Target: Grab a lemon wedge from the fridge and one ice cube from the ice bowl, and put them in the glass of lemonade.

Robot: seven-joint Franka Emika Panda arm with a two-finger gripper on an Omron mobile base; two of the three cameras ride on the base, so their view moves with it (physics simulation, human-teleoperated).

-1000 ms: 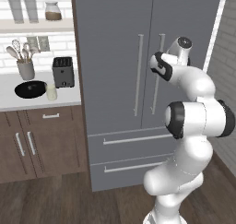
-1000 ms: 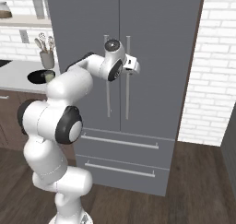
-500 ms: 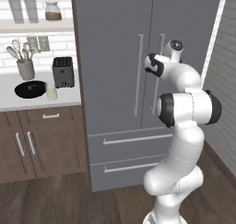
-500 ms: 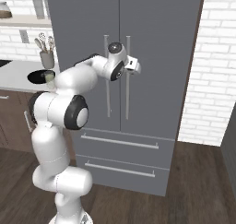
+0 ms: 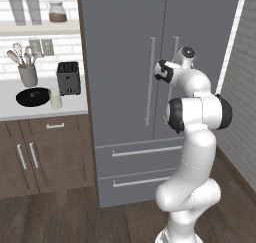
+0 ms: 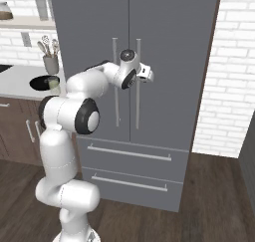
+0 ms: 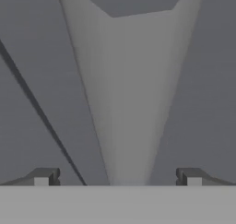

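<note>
While both doors of the fridge (image 5: 125, 62) were shut, nothing of the task looked finished: no lemon wedge could be seen, presumably because it lay inside, and neither it nor an ice cube had reached the drink. The gripper (image 7: 117, 176) stood spread to its widest and held nothing, its two tips (image 7: 44, 176) set either side of the right-hand door handle (image 7: 126, 94), which ran up between them in the hand view. From the right base view the hand (image 6: 142, 72) was pressed close to that handle (image 6: 138, 84), just right of the seam between the fridge doors; whether the pads already touched the bar could not be told, since the arm hid the contact. Judging by this, the door-opening step was only starting, and fetching the wedge, taking an ice cube and dropping both in the glass all remained.

Left of the fridge, on the counter (image 5: 10, 109), sat the ice bowl (image 5: 33, 96), with the glass of lemonade (image 5: 55, 100) just beside it toward the fridge. Behind them stood a toaster (image 5: 68, 78) and a utensil cup (image 5: 28, 76); a shelf (image 5: 35, 28) above carried two glasses and a jar. The closed door itself was the main obstacle, and the robot stood near where it might swing.
</note>
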